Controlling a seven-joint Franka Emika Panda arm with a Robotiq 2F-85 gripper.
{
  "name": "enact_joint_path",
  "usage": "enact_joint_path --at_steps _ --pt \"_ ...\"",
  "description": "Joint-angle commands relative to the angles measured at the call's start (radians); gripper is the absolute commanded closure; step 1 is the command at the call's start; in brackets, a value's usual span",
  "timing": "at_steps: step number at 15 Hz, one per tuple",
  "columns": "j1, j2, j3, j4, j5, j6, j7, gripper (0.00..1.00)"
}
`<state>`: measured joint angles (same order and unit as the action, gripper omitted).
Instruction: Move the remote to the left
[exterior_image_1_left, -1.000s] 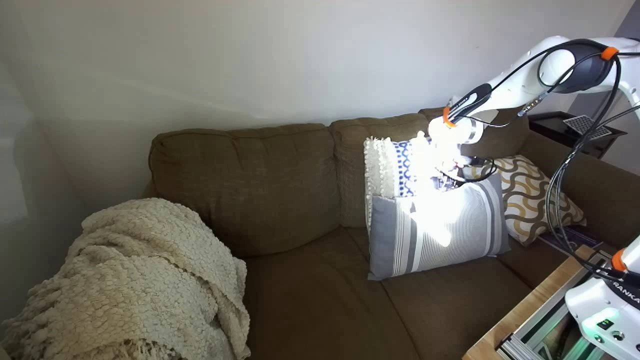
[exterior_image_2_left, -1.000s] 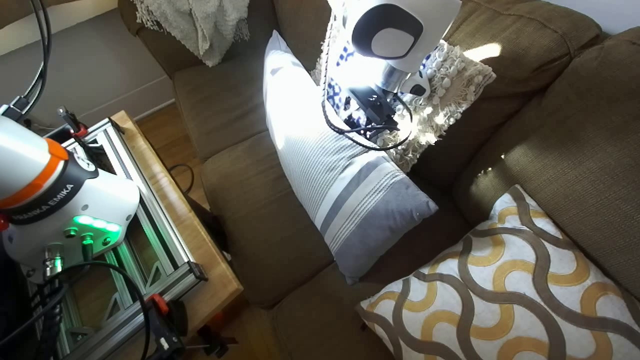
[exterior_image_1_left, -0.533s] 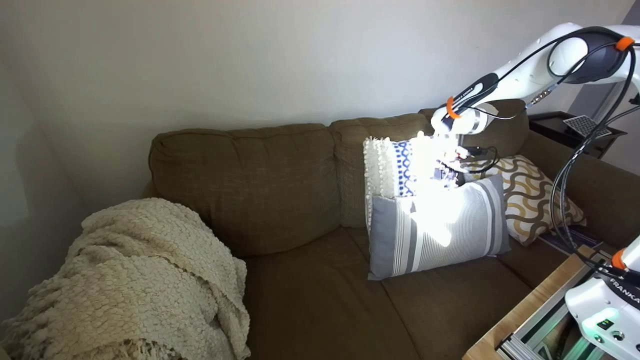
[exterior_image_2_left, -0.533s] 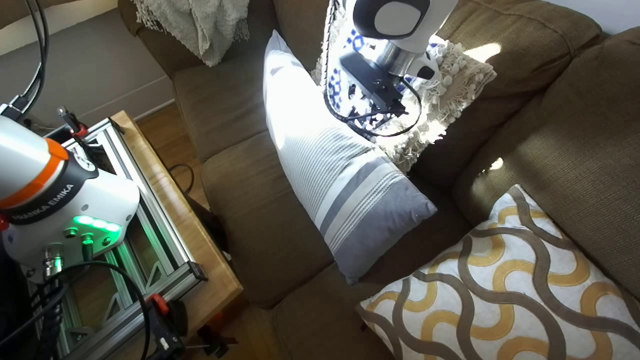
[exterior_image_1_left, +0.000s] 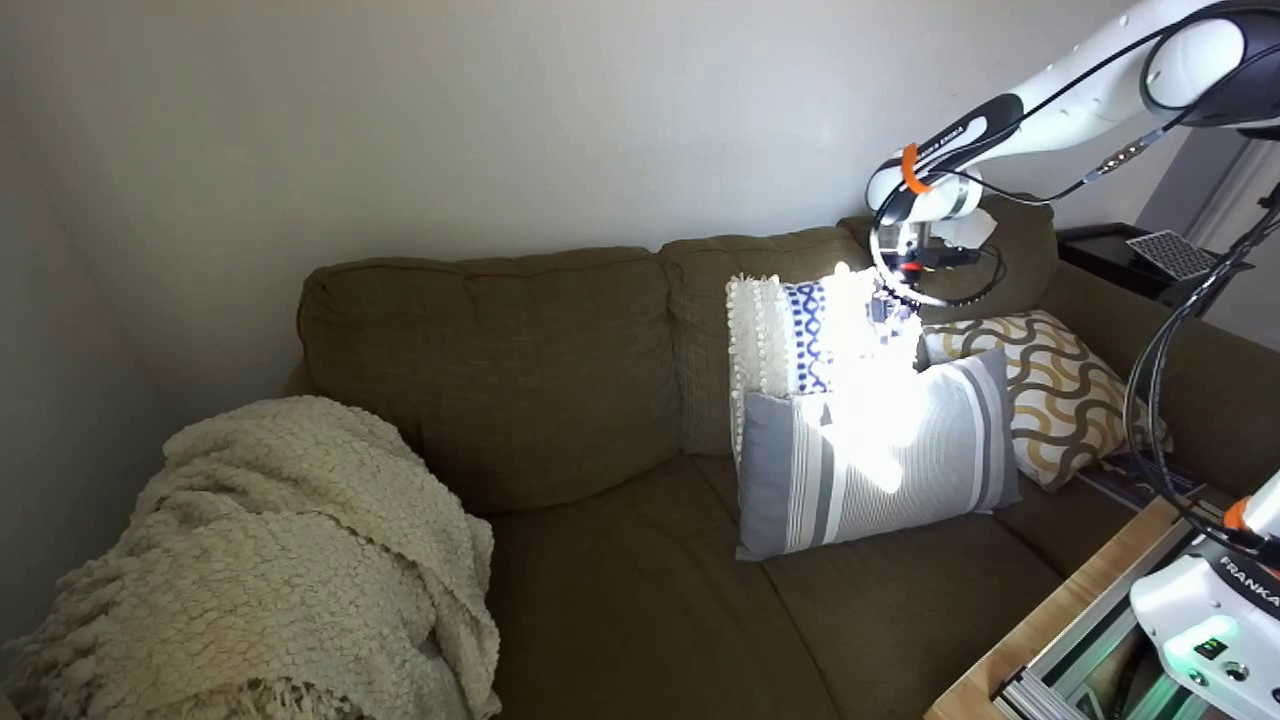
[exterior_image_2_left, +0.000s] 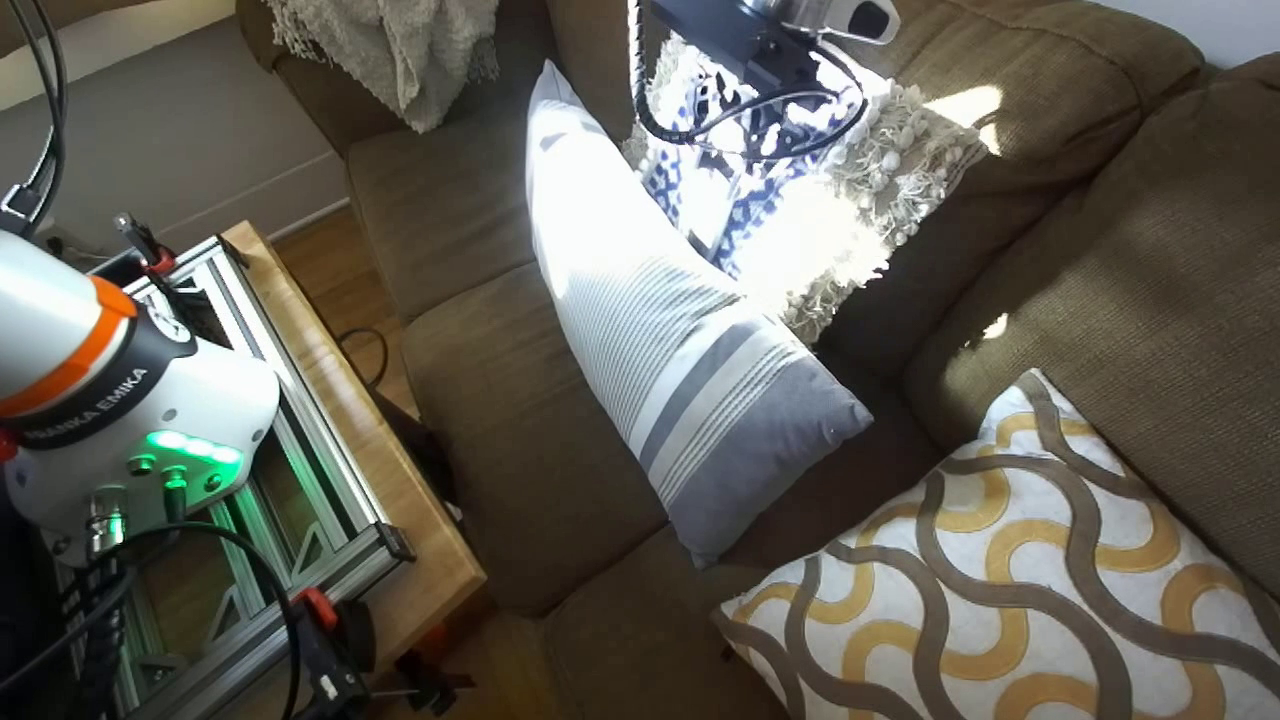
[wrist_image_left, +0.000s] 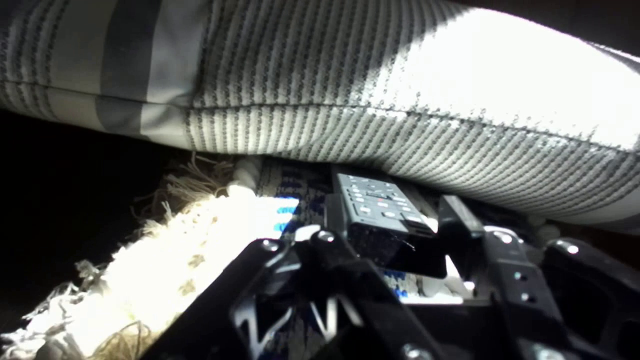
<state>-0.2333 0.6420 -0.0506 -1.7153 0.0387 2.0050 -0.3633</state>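
The remote control (wrist_image_left: 377, 200) sits between the fingers of the pincer (wrist_image_left: 396, 217) in the wrist view, its pale grey, button-covered face showing and its dark end turned toward the camera. The pincer is partly closed, one finger at each side, and has hold of the remote control. The far end lies just beside a grey-and-white striped pillow (wrist_image_left: 320, 75); whether they touch I cannot tell. To the left, in strong light, spreads a fringed blue-and-white pillow (wrist_image_left: 165, 270).

In an exterior view, the arm (exterior_image_1_left: 1060, 110) reaches in from the right over a brown sofa (exterior_image_1_left: 490, 380). The pincer hangs in front of the fringed pillow, and glare washes out its fingertips. A pillow with wavy yellow and brown bands (exterior_image_1_left: 1070, 390) leans at the right; a cream blanket (exterior_image_1_left: 290, 540) drapes the near left.

In an exterior view, the pincer is on the far side, over the fringed pillow, a black cable (exterior_image_2_left: 638, 70) looping beside it. At the left, the robot base (exterior_image_2_left: 200, 400) stands on a metal frame (exterior_image_2_left: 320, 430) on a wooden table (exterior_image_2_left: 435, 565).
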Motion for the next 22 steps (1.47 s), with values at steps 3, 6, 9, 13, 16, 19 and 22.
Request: enact_joint_path --at_steps 3,6,9,13,16,19,22 --pt "0.055 -0.158 -0.012 -0.075 -0.061 -0.064 0.084 0.75" --pt "0.090 -0.221 -0.018 -0.086 -0.090 -0.114 0.155 0.75" --pt "0.109 -0.276 -0.011 -0.090 -0.090 -0.175 0.192 0.75" --pt "0.132 -0.334 0.003 -0.094 -0.068 -0.230 0.209 0.75" --pt "0.150 -0.359 0.034 -0.097 -0.011 -0.279 0.192 0.75" --pt "0.170 -0.354 0.068 -0.094 0.051 -0.332 0.172 0.75" --pt "0.191 -0.337 0.095 -0.095 0.110 -0.364 0.163 0.75"
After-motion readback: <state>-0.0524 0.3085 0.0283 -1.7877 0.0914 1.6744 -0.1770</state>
